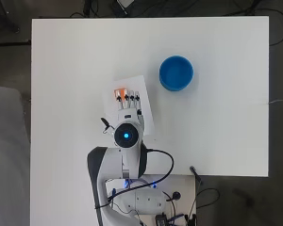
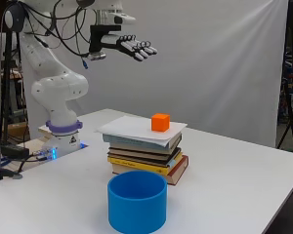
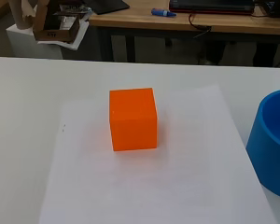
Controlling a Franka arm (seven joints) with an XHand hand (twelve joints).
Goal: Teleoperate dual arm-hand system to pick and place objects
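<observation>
I have the hand high above the stack of books, fingers stretched out straight and relaxed with nothing in them, palm facing down. Directly under the fingertips in the overhead view sits the orange cube, on a white sheet of paper that caps the stack, close to the sheet's far edge as seen from the arm's base. I judge the cube light and stiff, probably plastic or foam with a matte skin: flat faces, crisp edges, nothing fragile about it. I would take it across 2 opposite vertical faces, thumb on one and fingers on the other, since the top face offers nothing to curl round. The paper worries me more: it is thin, smooth and loose, overhanging the books at its corners, so a dragging fingertip could slide it and carry the cube along. The books look like hard and soft covers of mixed sizes, stacked flat, a steady enough platform. The blue bowl stands apart from the stack on the white tabletop, toward its far right corner; it is round, straight-walled, smooth plastic by the look, and empty, so I take it as the likely drop target.
</observation>
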